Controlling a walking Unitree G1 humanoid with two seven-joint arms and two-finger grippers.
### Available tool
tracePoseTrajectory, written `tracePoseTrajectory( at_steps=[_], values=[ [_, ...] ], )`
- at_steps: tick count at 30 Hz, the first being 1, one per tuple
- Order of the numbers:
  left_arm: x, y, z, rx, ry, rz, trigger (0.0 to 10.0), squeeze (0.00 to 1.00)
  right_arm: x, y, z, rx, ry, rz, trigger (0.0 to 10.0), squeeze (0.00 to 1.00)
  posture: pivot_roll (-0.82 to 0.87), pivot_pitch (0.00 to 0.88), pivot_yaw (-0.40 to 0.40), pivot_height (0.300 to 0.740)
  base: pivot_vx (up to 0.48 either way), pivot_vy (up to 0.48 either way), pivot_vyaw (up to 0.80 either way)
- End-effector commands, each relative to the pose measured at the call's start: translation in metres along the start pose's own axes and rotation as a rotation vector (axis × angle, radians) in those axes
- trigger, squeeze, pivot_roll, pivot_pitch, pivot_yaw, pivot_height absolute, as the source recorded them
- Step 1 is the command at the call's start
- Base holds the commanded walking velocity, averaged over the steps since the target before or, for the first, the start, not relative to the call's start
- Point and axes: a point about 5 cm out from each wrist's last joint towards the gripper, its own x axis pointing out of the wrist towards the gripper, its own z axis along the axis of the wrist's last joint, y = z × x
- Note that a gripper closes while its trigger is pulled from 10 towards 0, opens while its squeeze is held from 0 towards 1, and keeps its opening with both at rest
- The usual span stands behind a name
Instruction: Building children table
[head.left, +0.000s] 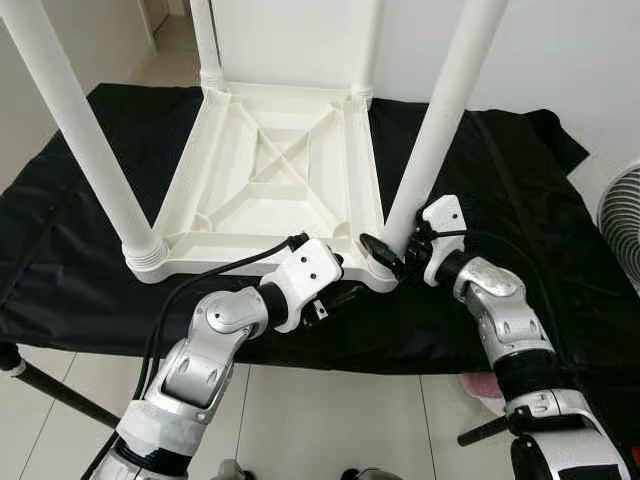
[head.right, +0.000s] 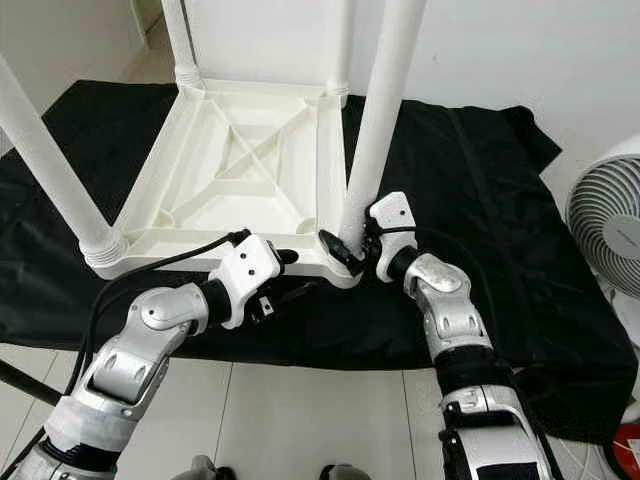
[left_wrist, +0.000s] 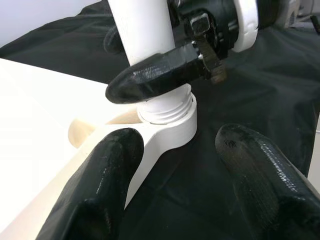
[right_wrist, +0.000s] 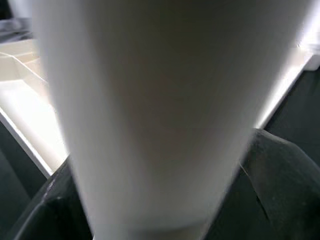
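We start at nine o'clock, where the near-left leg (head.left: 75, 130) stands upright in its corner socket of the upturned white table top (head.left: 275, 180), which lies underside-up on a black cloth (head.left: 90, 280) spread over a work table. Two more legs rise from the far corners toward twelve o'clock.

Moving toward six o'clock, our left claw (head.left: 335, 296) sits just beside the near edge of the table top, its fingers (left_wrist: 100, 180) spread wide and holding nothing, one over the white corner and one over the cloth. We judge its best use is to press down on that corner so the frame cannot spin.

At about four o'clock of the table top, our right claw (head.left: 388, 256) clasps the base of the near-right leg (head.left: 445, 110), just above the threaded collar (left_wrist: 167, 111) where it enters the socket (left_wrist: 170, 131). Thread appears exposed there, so we judge the leg is not yet fully seated. To do this well, we keep the leg upright and in line with the socket, turn in short strokes and regrip low, since a tilted leg may cross-thread.

At three o'clock a fan (head.right: 610, 215) stands clear.
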Motion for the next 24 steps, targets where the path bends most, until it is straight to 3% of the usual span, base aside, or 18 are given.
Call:
tracePoseTrajectory(
  at_steps=[1,5,6,7,8,9,10,19,20,21,22,24],
  values=[
    [0.001,0.004,-0.002,0.002,0.011,0.06,10.0,0.0,0.001,0.002,-0.008,0.009,0.029,0.012,10.0,0.0,-0.1,0.064,0.012,0.74,0.0,0.0,0.0],
    [0.001,0.002,-0.001,0.0,0.007,0.059,10.0,0.0,0.006,0.009,-0.016,0.02,0.042,0.035,10.0,0.0,-0.09,0.052,0.009,0.74,0.0,0.0,0.0],
    [0.001,0.002,-0.001,0.001,0.007,0.062,10.0,0.0,0.006,0.012,-0.02,0.025,0.051,0.047,4.2,0.0,-0.08,0.046,0.004,0.74,0.0,0.0,0.0],
    [0.001,0.002,-0.001,0.001,0.007,0.062,10.0,0.0,0.006,0.012,-0.02,0.025,0.051,0.047,4.2,0.0,-0.08,0.046,0.004,0.74,0.0,0.0,0.0],
    [0.001,0.003,-0.001,0.001,0.008,0.064,10.0,0.0,0.006,0.014,-0.023,0.028,0.057,0.056,3.0,0.0,-0.08,0.045,0.002,0.74,0.0,0.0,0.0],
    [0.001,0.003,-0.002,0.002,0.008,0.065,10.0,0.0,0.006,0.015,-0.025,0.033,0.061,0.065,0.1,0.0,-0.08,0.045,0.002,0.74,0.0,0.0,0.0],
    [0.001,0.003,-0.002,0.002,0.007,0.066,10.0,0.0,0.006,0.016,-0.026,0.035,0.061,0.071,0.0,0.0,-0.08,0.045,0.002,0.74,0.0,0.0,0.0],
    [0.003,0.001,-0.002,0.002,0.002,0.058,10.0,0.0,0.002,0.011,-0.03,0.024,0.053,0.07,0.0,0.0,-0.1,0.037,-0.001,0.74,0.0,0.0,0.0],
    [0.003,0.001,-0.002,0.002,0.002,0.056,10.0,0.0,0.001,0.01,-0.03,0.021,0.058,0.059,1.4,0.0,-0.1,0.037,-0.001,0.74,0.0,0.0,0.0],
    [0.003,0.001,-0.002,0.002,0.002,0.056,10.0,0.0,0.001,0.01,-0.03,0.021,0.058,0.059,1.4,0.0,-0.1,0.037,-0.001,0.74,0.0,0.0,0.0],
    [0.004,0.0,-0.002,0.001,0.0,0.053,10.0,0.0,-0.001,0.007,-0.032,0.024,0.069,0.029,10.0,0.0,-0.1,0.038,-0.003,0.74,0.0,0.0,0.0],
    [0.004,-0.001,-0.002,0.0,0.0,0.052,10.0,0.0,-0.002,0.004,-0.035,0.019,0.1,-0.015,10.0,0.0,-0.1,0.038,-0.003,0.74,0.0,0.0,0.0]
  ],
)
